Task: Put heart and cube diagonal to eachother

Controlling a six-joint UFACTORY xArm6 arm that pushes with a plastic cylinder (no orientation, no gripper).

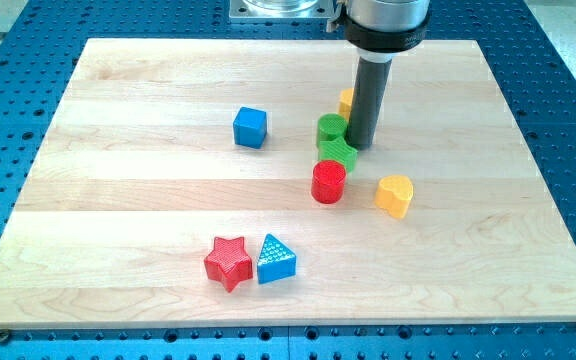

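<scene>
The yellow heart (394, 195) lies right of centre on the wooden board (118, 200). The blue cube (250, 127) sits up and to the left of it, well apart. My tip (360, 145) stands between them near the top middle, just right of the green cylinder (332, 129) and above the green star-shaped block (337, 153). It is up and to the left of the heart and right of the cube. A yellow block (346, 100) is partly hidden behind the rod.
A red cylinder (328, 183) stands just below the green block, left of the heart. A red star (229, 262) and a blue triangle (276, 260) lie side by side near the view's bottom. The board's edge meets blue perforated table (558, 120).
</scene>
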